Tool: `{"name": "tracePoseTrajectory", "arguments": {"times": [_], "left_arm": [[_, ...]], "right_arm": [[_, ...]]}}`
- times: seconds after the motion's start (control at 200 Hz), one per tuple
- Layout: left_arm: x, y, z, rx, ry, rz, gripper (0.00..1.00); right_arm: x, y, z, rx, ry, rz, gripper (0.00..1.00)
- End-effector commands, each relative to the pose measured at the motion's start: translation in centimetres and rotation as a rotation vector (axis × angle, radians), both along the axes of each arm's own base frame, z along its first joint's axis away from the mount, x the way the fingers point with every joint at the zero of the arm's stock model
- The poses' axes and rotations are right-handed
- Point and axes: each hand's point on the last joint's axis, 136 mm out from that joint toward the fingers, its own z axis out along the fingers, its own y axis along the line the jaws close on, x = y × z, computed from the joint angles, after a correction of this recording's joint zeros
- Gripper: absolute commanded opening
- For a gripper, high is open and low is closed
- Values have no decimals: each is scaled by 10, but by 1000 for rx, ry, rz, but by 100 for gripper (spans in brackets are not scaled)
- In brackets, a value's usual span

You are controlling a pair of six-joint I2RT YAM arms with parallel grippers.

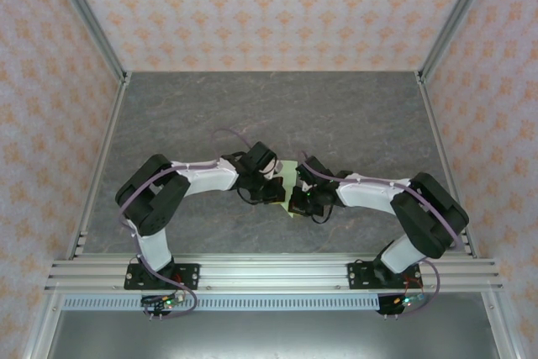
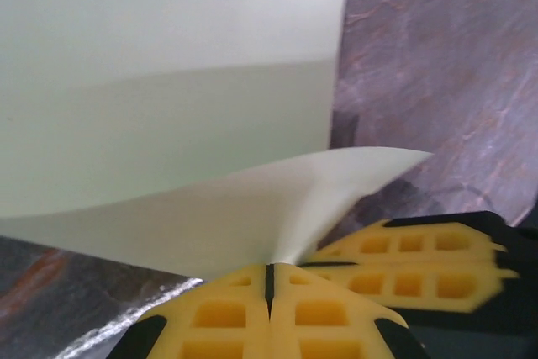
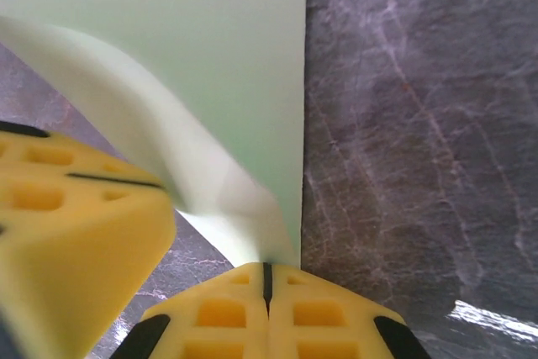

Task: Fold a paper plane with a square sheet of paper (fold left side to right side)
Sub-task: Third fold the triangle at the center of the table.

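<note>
paper: we see the thin pale green square sheet of paper (image 1: 290, 179) near the middle of the grey marbled tabletop (image 1: 336, 115), between the two wrists; part lies flat, part is lifted and curls over.
left: the left gripper (image 2: 271, 268) is fully closed, yellow pads flush with no gap; we have a curled corner of the sheet pinched in the seam.
right: the right gripper (image 3: 267, 266) is closed flush too; the sheet's lower corner runs into its seam, so we grip it there.
spacing: both grippers sit just beside each other over the sheet's near part.
</note>
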Motion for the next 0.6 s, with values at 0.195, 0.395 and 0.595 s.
{"name": "tracePoseTrajectory", "arguments": {"times": [0.195,0.395,0.595], "left_arm": [[4,-1,-8,18,-5,6,1],[7,13,-23,117,-12,11,0],[13,28,-30,178,-20,27,0]], "right_arm": [[-24,-52,-42,-271,81,-10,0],[-29,-62,-45,-330,97,7,0],[-35,-71,-50,-375,121,20,0]]}}
